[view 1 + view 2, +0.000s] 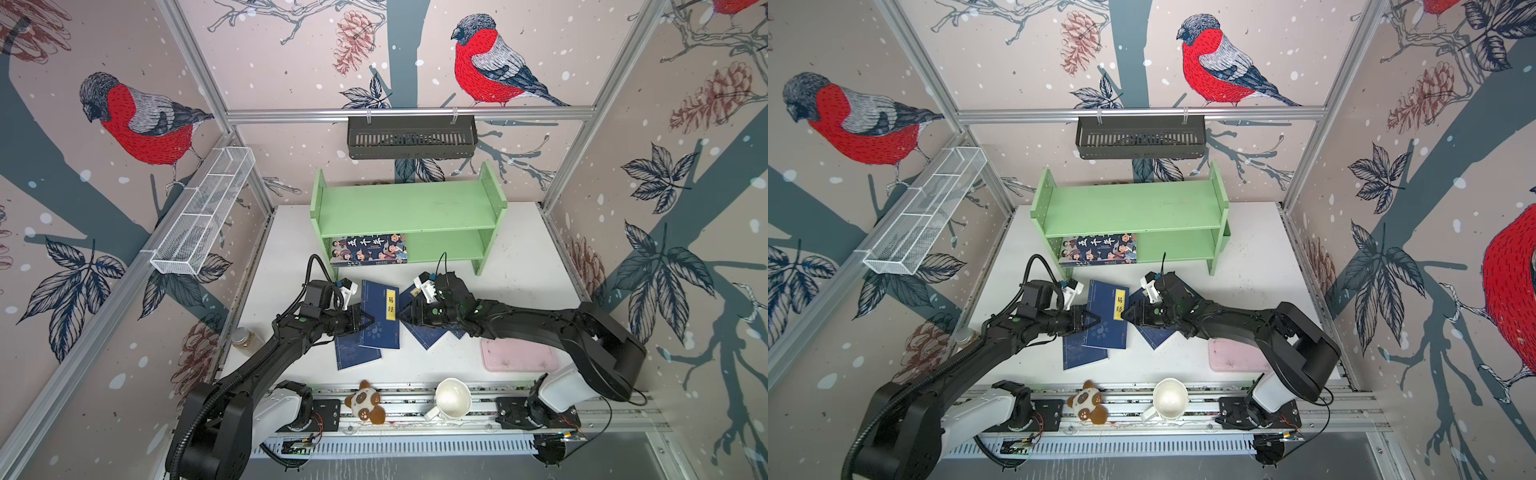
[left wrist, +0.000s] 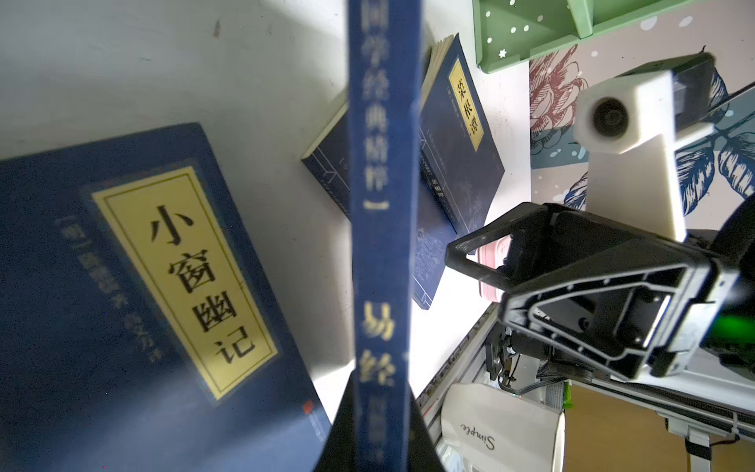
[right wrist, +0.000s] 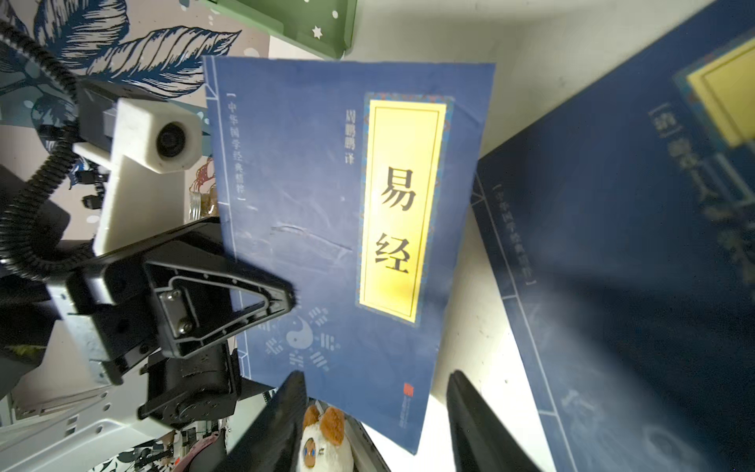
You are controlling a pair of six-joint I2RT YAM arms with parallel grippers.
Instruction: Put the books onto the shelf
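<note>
Pointing: the held navy book (image 1: 380,313) has its long axis running from the counter's (image 1: 519,266) near edge toward the far edge, with the top of the title toward the shelf (image 1: 407,208) and the cover facing up.
Place: middle of the counter, in front of the shelf, lifted above the lower navy book (image 1: 357,359).
Look: thin navy paperback with a yellow title label, black characters and a pale yin-yang emblem at its near end.
Left tool (image 1: 369,321): clamped on the held navy book's spine edge.
Right tool (image 3: 376,378): fingers apart at the book's opposite edge, gripping nothing.
Books counted: five, four navy and one cartoon book (image 1: 369,249).
Cartoon book: flat at the left end of the shelf's lower tier, long axis along the shelf.
Navy pair (image 1: 430,334): two overlapping books under the right tool.
Shelf: one, light green, two tiers, toward the far edge.
</note>
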